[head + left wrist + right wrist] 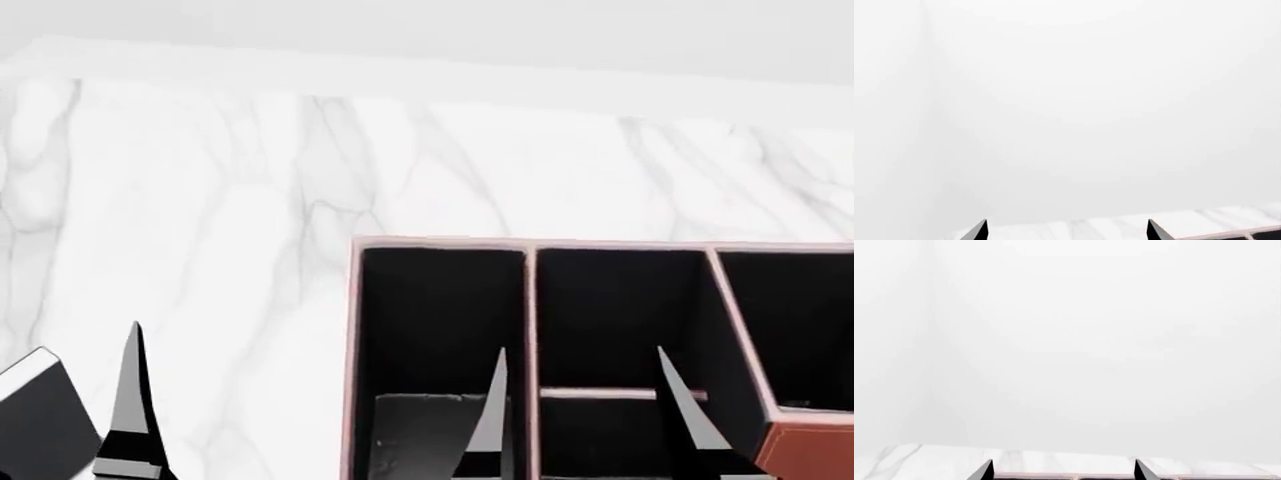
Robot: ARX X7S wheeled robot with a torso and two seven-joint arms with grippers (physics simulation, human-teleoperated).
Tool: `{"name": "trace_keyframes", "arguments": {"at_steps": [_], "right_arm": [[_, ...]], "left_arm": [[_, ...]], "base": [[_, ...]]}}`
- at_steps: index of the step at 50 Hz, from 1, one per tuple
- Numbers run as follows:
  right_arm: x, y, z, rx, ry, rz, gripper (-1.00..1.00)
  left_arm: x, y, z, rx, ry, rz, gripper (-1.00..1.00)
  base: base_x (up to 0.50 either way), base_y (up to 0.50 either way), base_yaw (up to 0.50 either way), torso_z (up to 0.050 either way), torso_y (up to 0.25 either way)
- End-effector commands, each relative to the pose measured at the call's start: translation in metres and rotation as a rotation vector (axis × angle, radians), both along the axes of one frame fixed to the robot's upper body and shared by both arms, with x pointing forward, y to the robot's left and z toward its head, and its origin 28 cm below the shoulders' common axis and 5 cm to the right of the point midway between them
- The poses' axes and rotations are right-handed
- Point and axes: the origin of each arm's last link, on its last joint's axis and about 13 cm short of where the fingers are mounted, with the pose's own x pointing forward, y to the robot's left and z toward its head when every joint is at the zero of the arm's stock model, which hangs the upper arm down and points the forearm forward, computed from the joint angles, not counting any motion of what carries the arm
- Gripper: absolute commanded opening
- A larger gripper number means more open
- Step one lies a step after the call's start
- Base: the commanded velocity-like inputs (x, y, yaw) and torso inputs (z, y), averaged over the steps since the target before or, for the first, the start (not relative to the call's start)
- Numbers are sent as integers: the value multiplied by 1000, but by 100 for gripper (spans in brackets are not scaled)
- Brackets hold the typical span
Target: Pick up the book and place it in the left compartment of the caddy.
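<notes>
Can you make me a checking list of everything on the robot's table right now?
Surface: white marble table, bare where it shows.
Job's things: the book lies at the head view's lower left edge, outside the caddy. The left compartment shows only its black walls and grey floor.
Clutter: nothing seen.
Grippers: left gripper open, holding nothing, one of its fingers beside the book. Right gripper open, holding nothing, above the caddy.
Cables: nothing seen.
Surroundings: plain white wall behind the table.
</notes>
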Motion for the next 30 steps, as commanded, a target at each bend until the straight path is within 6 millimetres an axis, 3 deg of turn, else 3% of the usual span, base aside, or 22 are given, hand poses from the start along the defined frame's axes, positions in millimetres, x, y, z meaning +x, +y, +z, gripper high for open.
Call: {"name": "trace_keyframes", "arguments": {"at_steps": [1,24,30], "right_arm": [[2,-2,0,-6,-8,-16,100],[1,-2,2,-6,-10,-20,100],[1,-2,2,-7,-10,-20,100]], "left_arm": [[-1,1,4,-25,-14,-40,100],[-2,1,7,-75,-6,-68,100],[-2,0,6,-49,-3,-71,100]], "base": [[0,0,0,50,0],[0,0,0,50,-1],[0,0,0,46,-145]]}}
